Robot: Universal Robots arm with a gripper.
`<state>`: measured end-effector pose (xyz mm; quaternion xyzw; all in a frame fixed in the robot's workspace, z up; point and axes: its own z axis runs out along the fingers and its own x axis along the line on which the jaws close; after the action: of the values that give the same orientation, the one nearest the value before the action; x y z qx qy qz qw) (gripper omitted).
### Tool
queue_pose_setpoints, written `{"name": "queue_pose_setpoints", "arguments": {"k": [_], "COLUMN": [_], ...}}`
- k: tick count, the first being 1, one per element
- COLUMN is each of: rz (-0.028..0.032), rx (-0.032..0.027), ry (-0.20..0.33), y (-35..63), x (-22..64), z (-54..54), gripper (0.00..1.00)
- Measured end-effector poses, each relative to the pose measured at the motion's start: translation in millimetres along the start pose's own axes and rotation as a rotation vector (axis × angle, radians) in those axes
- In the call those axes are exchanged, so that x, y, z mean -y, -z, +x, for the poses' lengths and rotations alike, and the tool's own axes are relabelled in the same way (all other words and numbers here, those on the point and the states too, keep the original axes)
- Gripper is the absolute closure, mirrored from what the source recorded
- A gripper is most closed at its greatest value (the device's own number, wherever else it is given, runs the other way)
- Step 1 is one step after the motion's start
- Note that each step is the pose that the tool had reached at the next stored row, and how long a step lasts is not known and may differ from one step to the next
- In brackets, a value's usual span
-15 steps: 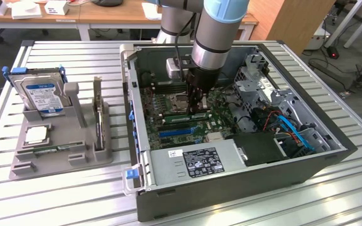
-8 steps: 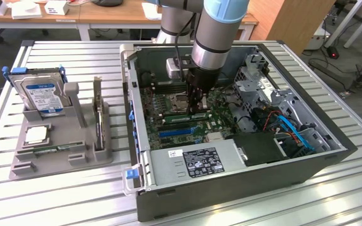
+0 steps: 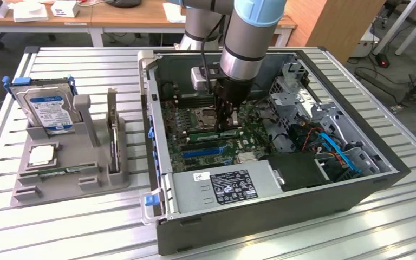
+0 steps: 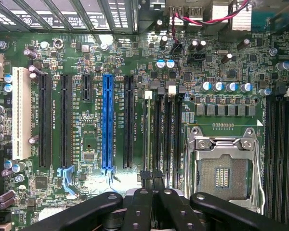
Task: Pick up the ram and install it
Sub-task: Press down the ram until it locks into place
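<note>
The gripper (image 4: 151, 192) hangs low inside the open computer case (image 3: 381, 184), jaws together, just over the memory slots (image 4: 166, 139) beside the empty processor socket (image 4: 224, 171). A thin green stick, likely the ram (image 4: 148, 132), stands edge-on in the slot at twelve o'clock from the jaws, its long axis along the slot.

Even, bright overhead light; soft glare on the slatted table (image 3: 280, 233); both views reasonably sharp.
</note>
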<state>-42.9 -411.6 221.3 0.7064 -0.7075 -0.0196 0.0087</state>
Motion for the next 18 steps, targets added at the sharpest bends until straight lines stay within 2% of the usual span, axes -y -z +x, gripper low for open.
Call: {"name": "queue_pose_setpoints", "arguments": {"k": [3, 5, 12, 18], "rz": [0.001, -0.0001, -0.0004, -0.0003], "rx": [0.0021, -0.0002, -0.0001, 0.0], "ry": [0.0, 0.0, 0.0, 0.0], "y": [2.1, 6.4, 16.7, 18.0], "x": [0.0, -0.3, -0.7, -0.7], "z": [-0.3, -0.1, -0.3, -0.3], "gripper": [0.91, 0.91, 0.91, 0.91]}}
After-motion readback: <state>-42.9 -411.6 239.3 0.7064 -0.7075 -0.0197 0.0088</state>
